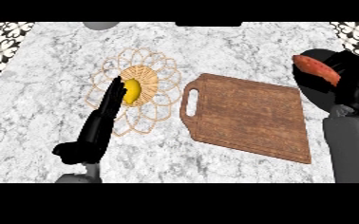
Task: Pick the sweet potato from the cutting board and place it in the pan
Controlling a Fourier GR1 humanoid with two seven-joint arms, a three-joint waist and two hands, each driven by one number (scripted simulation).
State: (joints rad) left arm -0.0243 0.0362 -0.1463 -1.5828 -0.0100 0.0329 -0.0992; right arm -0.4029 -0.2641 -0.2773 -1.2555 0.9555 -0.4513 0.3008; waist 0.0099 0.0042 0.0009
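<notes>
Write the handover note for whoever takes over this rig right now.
Hands: the left robot hand is open, fingers straight, resting by the wicker mat with the yellow fruit, and holds nothing. The right robot hand is at the pan; black on black, so its grip cannot be told.
Things: the sweet potato is off the cutting board, over the pan next to the right robot hand.
Done: pick and carry.
Left: check it sits in the pan, let go, pull back.
</notes>
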